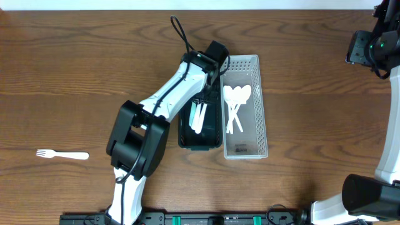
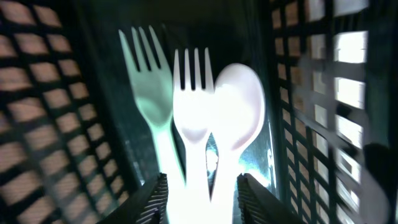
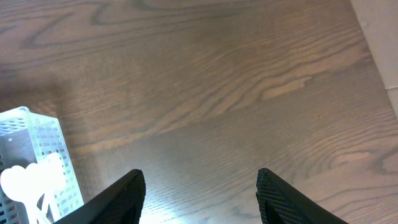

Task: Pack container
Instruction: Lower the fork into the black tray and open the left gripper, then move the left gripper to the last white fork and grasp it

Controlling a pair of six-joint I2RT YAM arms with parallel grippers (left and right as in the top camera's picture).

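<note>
A black basket (image 1: 185, 134) holds white plastic cutlery (image 1: 199, 116). In the left wrist view these are two forks (image 2: 191, 106) and a spoon (image 2: 239, 112) lying on its dark solid floor. My left gripper (image 1: 203, 100) reaches down into this basket. Its fingers (image 2: 202, 199) stand open on either side of the handles of one fork and the spoon. A white basket (image 1: 261, 106) beside it holds several white spoons (image 1: 236, 100); it also shows in the right wrist view (image 3: 46, 140). One white fork (image 1: 62, 154) lies on the table at the far left. My right gripper (image 3: 200, 199) is open and empty over bare wood.
The wooden table (image 1: 312, 125) extends around both baskets. The right arm (image 1: 375, 47) sits at the far right edge, with its base (image 1: 369, 194) at the lower right. The left arm's base (image 1: 134, 144) stands left of the black basket.
</note>
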